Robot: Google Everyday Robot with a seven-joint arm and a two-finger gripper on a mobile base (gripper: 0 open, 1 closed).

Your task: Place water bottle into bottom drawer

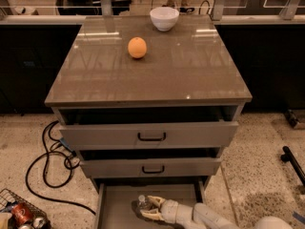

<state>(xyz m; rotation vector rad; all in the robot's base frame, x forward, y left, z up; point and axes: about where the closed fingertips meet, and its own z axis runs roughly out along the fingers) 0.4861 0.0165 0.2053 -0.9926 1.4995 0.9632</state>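
Observation:
The bottom drawer [116, 205] is pulled open at the foot of the grey cabinet, showing its plain grey floor. My gripper [145, 207] reaches into it from the lower right, its pale fingers [153, 199] opening around the water bottle [141, 201]. The bottle stands upright on the drawer floor with its white cap pointing up. Most of the bottle's body is hidden by the fingers.
An orange [137, 47] and a white bowl [164, 18] sit on the cabinet top [190, 70]. The two black-handled drawers [151, 136] above stand partly open. Black cables [45, 166] and a wire basket with cans [19, 213] lie on the floor at left.

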